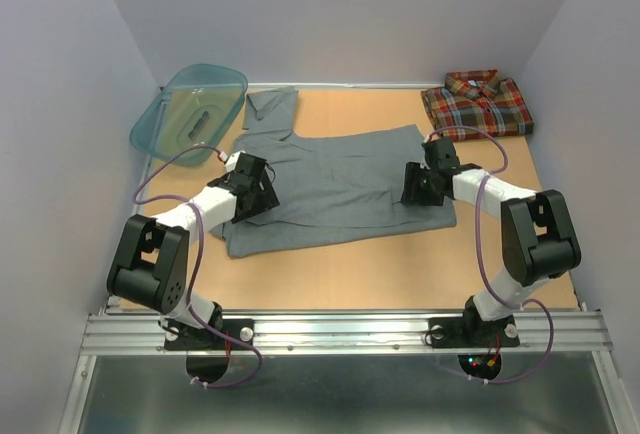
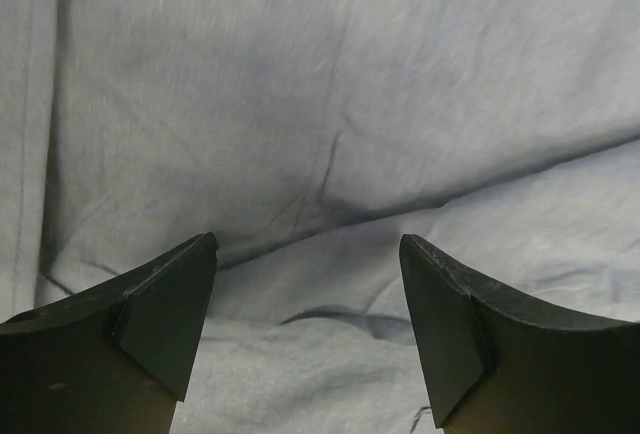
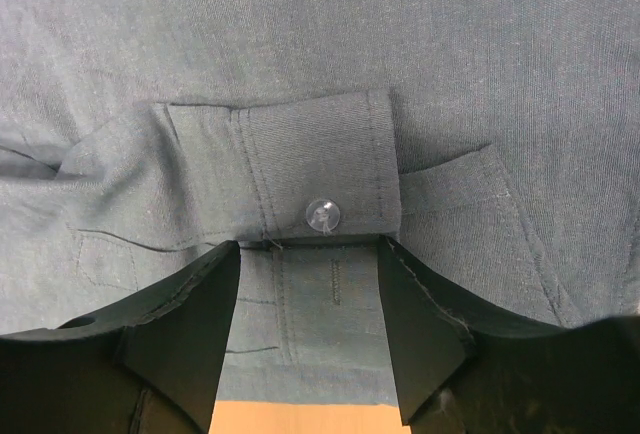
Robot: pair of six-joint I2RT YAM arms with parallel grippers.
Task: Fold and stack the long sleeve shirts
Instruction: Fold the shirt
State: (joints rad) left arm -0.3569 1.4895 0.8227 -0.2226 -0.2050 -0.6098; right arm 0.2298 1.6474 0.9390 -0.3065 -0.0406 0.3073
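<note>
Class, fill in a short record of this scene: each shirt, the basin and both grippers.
Plain grey cloth shirt: spread mid-table, sleeve cuff folded onto it
Red, orange and dark blue plaid shirt: folded, far right corner
Teal plastic basin: far left corner
Left gripper: open, over grey shirt
Right gripper: open, at the buttoned cuff

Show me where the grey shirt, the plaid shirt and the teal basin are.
grey shirt (image 1: 340, 189): top view, middle of its body.
plaid shirt (image 1: 478, 104): top view, centre of the folded bundle.
teal basin (image 1: 148, 112): top view, left rim.
</note>
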